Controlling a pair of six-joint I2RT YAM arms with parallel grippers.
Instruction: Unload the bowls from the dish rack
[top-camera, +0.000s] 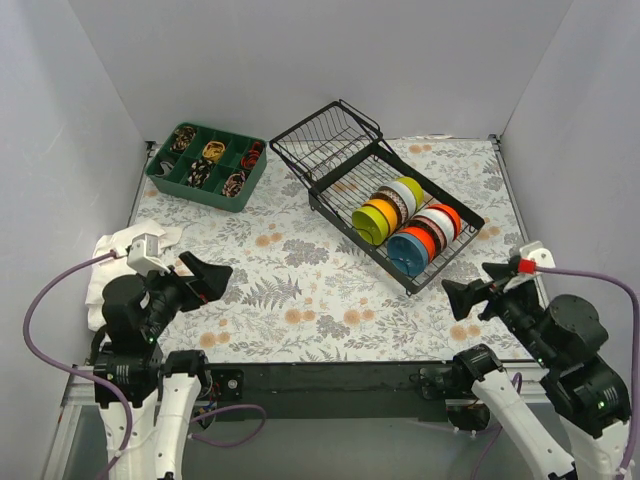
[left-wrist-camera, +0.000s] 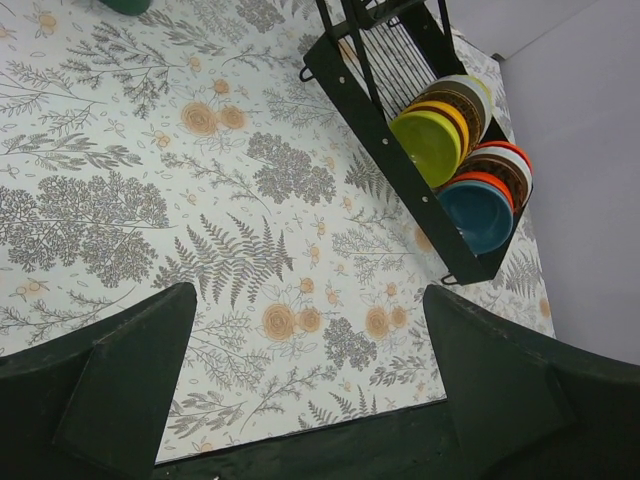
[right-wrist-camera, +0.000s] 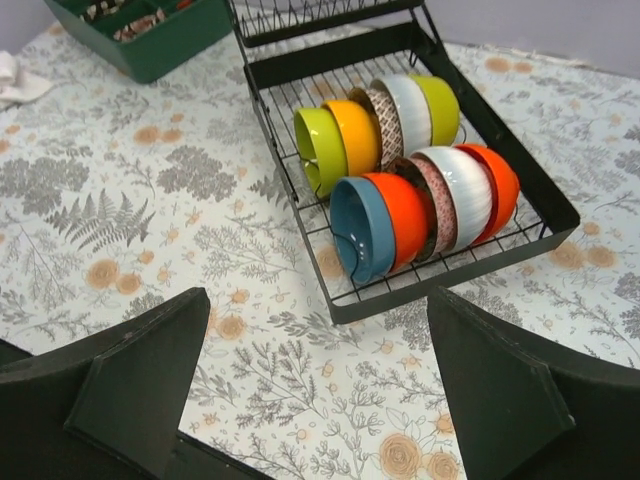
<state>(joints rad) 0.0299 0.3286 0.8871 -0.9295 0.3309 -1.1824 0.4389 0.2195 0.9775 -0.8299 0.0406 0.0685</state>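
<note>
At 8 o'clock on the floral tabletop (top-camera: 300, 310), the left fingers (top-camera: 205, 278) stand wide apart and grip nothing, near a white cloth (top-camera: 118, 246). A green compartment tray (top-camera: 190, 188) sits at 11 o'clock. The black dish rack (top-camera: 330, 160) lies askew at 1 o'clock, its raised basket end toward the back wall. Ten bowls (top-camera: 405, 225) stand on edge in two rows at its near end: lime, yellow, patterned, white, lime; blue, orange, patterned, white, orange. At 4 o'clock the right fingers (top-camera: 468, 298) are spread open and empty
</note>
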